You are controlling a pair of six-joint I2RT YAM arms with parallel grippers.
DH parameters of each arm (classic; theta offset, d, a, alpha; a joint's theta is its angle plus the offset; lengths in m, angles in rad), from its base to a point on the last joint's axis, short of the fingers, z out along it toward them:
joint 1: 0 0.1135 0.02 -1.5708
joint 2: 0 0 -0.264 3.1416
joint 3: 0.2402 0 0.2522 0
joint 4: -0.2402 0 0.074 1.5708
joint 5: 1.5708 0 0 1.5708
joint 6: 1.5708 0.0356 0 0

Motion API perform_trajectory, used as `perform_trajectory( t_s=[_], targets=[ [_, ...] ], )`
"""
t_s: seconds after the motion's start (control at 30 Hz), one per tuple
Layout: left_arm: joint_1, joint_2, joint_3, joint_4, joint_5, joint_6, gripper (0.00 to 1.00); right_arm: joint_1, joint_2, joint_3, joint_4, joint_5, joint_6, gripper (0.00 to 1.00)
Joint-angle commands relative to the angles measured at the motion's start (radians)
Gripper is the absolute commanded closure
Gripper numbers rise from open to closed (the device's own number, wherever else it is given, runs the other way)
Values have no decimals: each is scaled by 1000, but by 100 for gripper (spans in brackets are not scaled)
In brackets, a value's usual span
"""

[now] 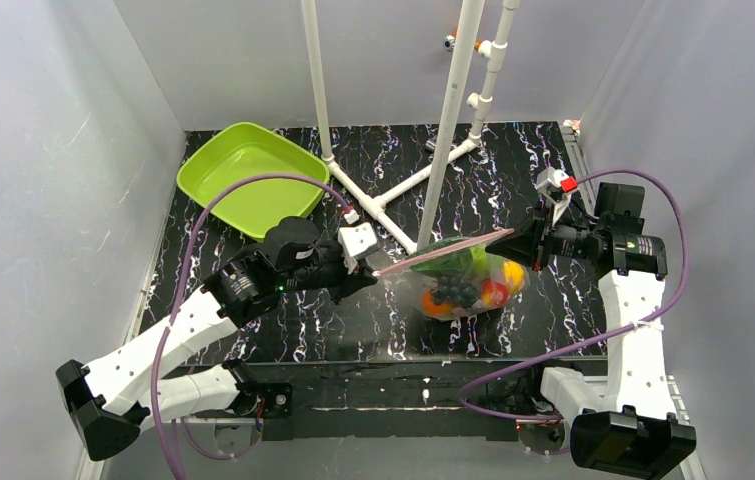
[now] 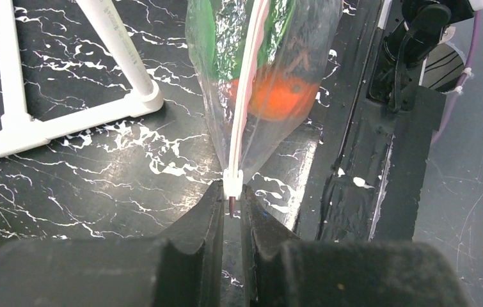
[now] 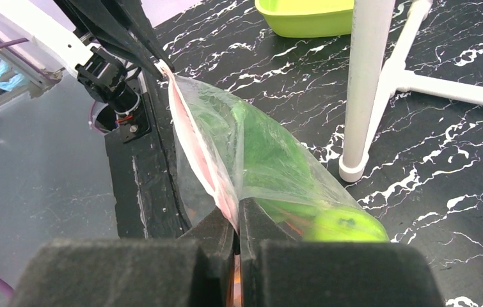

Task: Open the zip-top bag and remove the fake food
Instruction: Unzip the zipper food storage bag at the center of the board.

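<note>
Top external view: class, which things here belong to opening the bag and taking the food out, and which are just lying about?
Belong to the job: zip-top bag; fake food inside it; left gripper and right gripper, each shut on one end of the bag's mouth.
Just lying about: lime-green tray; white pipe stand.

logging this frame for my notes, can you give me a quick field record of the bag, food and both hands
zip-top bag: stretched between both hands, zip strip looks shut
fake food: inside the bag
left hand: shut on one strip end
right hand: shut on the other end
green tray: far left of table, apart from bag
</note>
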Motion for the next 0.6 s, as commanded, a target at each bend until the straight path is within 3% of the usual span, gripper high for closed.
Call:
perform_trajectory(
  t_s=[0.0,0.13,0.2,0.23,0.27,0.3,0.4,0.57],
  targets=[
    [15,3,-33,-83,-20,-18,100,-19,-22,6,64,-17,5,99],
    [16,4,-41,-68,-14,-49,100,-19,-25,3,64,-10,3,99],
    [17,-6,-44,-40,-16,-102,87,-19,-27,3,56,-4,-6,99],
    [17,-13,-41,-17,-15,-166,77,-19,-28,3,49,2,-15,99],
    [19,-24,-38,16,-10,-250,55,-19,-30,2,34,6,-28,99],
    [21,-36,-37,53,18,-320,39,-19,-31,1,20,10,-45,99],
    [21,-69,-21,103,65,-405,4,-18,-44,1,-32,24,-104,99],
    [27,-94,44,14,4,-375,2,-18,-65,0,-141,49,-227,99]
  ],
)
